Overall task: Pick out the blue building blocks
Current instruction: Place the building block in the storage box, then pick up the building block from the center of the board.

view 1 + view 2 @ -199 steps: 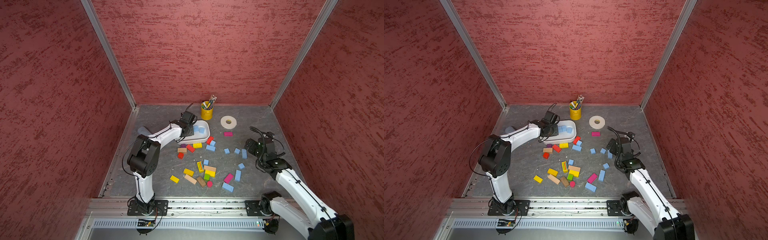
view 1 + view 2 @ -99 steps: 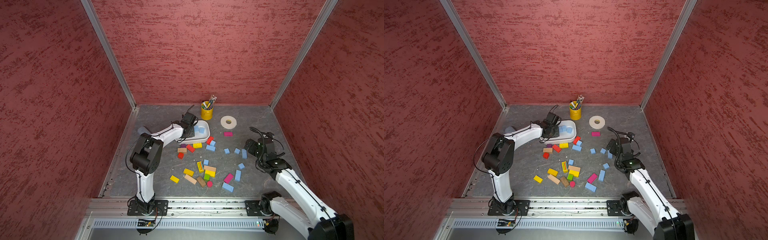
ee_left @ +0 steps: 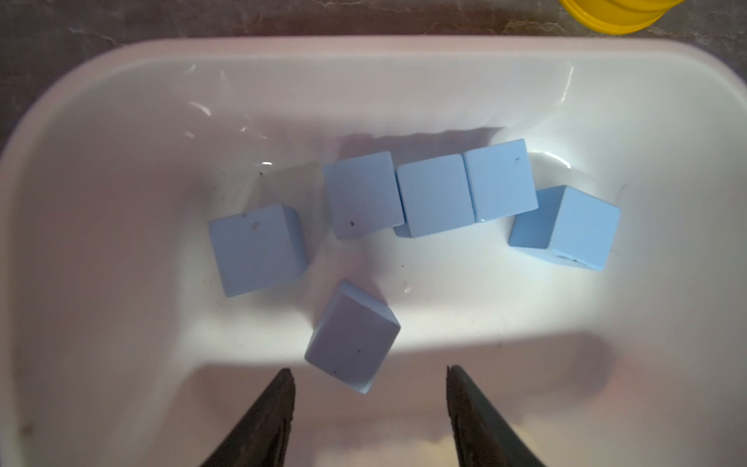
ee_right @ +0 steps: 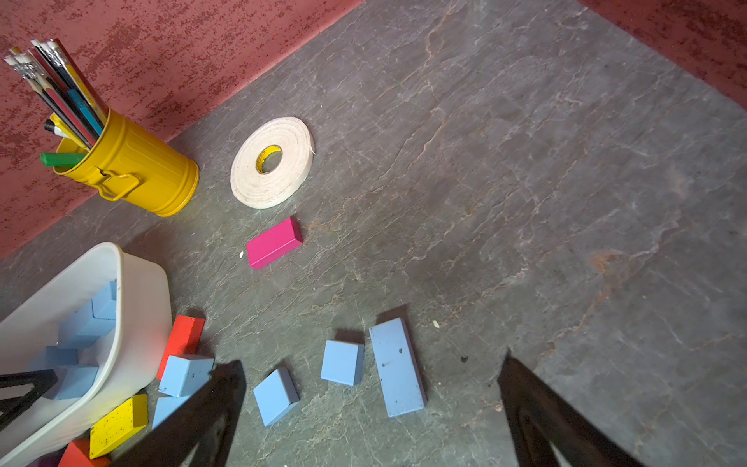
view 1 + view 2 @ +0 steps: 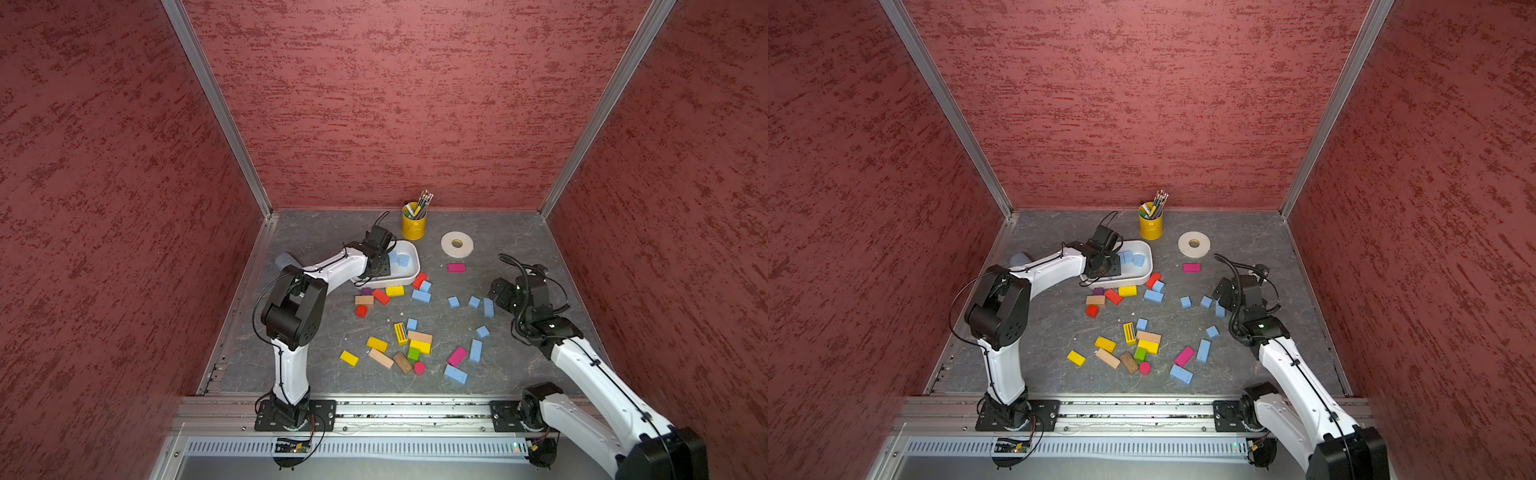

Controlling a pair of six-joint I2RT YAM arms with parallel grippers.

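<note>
My left gripper [image 3: 370,368] hangs open over the white tray [image 3: 364,44]. A blue block [image 3: 351,335] lies tilted just past its fingertips, free of both. Several more blue blocks [image 3: 432,194] rest in the tray. In both top views this gripper [image 5: 384,266] is at the tray's [image 5: 411,274] left end. My right gripper [image 4: 372,360] is open and empty above a long blue block [image 4: 398,368] and two small ones [image 4: 341,362]. More blue blocks [image 5: 421,296] lie scattered on the grey floor, some near the right gripper [image 5: 494,297].
A yellow pencil cup [image 5: 414,224] and a tape roll [image 5: 456,244] stand at the back. A pink block [image 5: 456,267] lies alone. Mixed yellow, red, wood and green blocks [image 5: 415,347] are heaped mid-floor. Red walls close in three sides.
My left gripper has opened over the tray and the blue block it carried now lies loose in the tray. The right arm has not moved.
</note>
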